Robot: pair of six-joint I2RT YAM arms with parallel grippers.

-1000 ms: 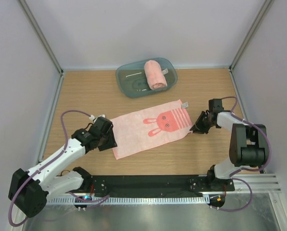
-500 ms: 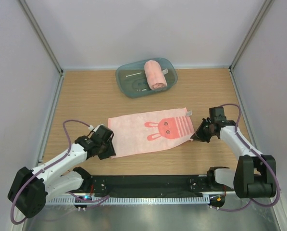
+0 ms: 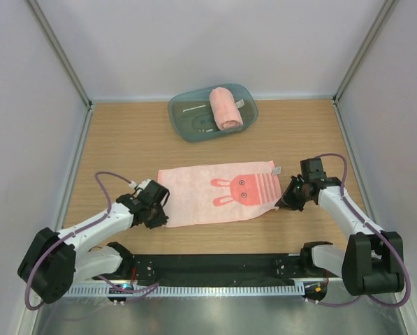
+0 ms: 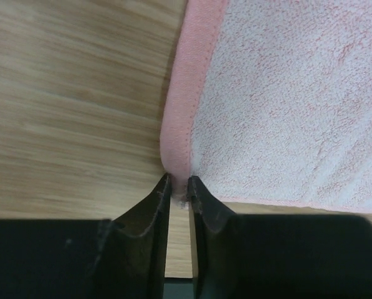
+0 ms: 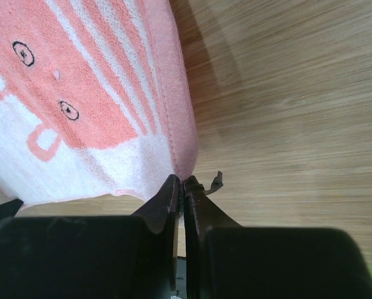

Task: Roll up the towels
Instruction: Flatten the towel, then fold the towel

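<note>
- Pink terry rabbit towel [image 3: 218, 194] lies flat on wood table [image 3: 124, 139], spread between the two grippers. 2nd towel [image 3: 224, 108], already rolled, sits in teal tub [image 3: 179, 112], well beyond both.
- L gripper [image 4: 178, 184]: jaws nearly together, hem corner nipped at the very tips. Cloth spreads fwd-right of it.
- R gripper [image 5: 183, 182]: jaws all but closed on the other near corner. Rabbit print is fwd-left of it.
- Step, prob.: square up and tension the cloth before rolling.
- To do it well: both pinches level and low to table, even pull, no skew.
- Grips are thin, so a slip looks likely. Go slow.
</note>
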